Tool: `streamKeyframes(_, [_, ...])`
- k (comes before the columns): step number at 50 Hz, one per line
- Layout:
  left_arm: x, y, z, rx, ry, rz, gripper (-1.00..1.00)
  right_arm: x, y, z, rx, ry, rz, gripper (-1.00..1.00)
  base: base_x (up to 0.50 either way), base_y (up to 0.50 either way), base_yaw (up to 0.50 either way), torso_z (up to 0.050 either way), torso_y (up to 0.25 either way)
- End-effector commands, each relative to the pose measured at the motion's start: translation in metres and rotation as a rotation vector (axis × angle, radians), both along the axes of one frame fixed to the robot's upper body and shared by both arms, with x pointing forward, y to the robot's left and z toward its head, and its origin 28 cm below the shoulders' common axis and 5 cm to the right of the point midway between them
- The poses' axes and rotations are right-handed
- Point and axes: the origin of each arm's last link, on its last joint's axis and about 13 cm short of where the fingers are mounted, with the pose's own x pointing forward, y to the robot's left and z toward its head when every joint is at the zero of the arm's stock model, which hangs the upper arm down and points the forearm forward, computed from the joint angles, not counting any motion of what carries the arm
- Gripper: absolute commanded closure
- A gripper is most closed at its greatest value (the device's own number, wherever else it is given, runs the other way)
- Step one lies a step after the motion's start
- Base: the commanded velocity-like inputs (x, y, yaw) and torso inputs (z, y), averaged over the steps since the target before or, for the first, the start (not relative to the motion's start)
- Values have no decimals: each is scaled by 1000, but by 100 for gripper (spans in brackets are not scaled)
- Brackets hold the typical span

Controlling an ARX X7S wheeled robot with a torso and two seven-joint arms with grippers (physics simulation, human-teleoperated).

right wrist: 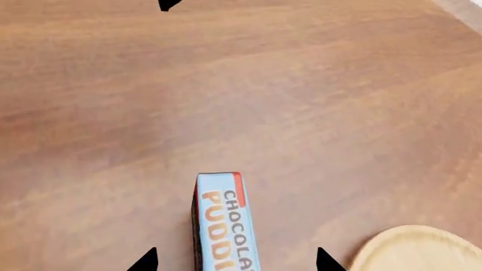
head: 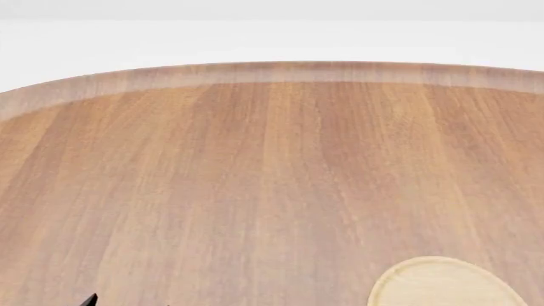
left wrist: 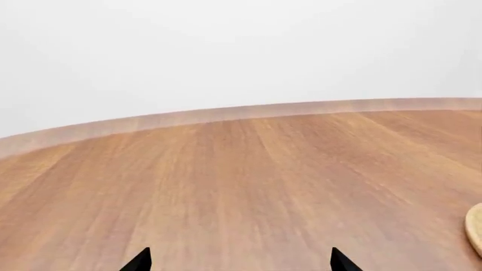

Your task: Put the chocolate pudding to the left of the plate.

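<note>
The chocolate pudding (right wrist: 223, 223), a light-blue carton with a red corner and orange lettering, shows only in the right wrist view, resting on the wooden table. My right gripper (right wrist: 236, 261) is open, its two black fingertips (right wrist: 144, 261) standing apart on either side of the carton with a gap on each side. The light-tan plate (right wrist: 418, 248) lies close beside the carton; it also shows in the head view (head: 446, 284) and as a rim sliver in the left wrist view (left wrist: 474, 231). My left gripper (left wrist: 241, 261) is open and empty over bare table.
The round wooden table (head: 255, 178) has a raised lighter rim (head: 272, 71) at the far side. A black tip (head: 89, 299) of my left gripper shows at the head view's lower left, and a black tip (right wrist: 167, 4) shows beyond the carton.
</note>
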Motion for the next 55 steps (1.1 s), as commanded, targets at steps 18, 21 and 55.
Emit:
streamKeyframes(18, [-1,-1,-1,3,2,-10,-100,8,-5,-31,61,41,-30,-100,0,0,0,0,0])
streamKeyframes(21, [0,-1,-1,1,2,-8,-100,8,-7,-36,64,53,-42,-100,0,0,0,0,0])
streamKeyframes(55, [-2,-3,-2,4,2,-18,-100,9,-4,-81,94,137,-43,-100,0,0,0,0,0])
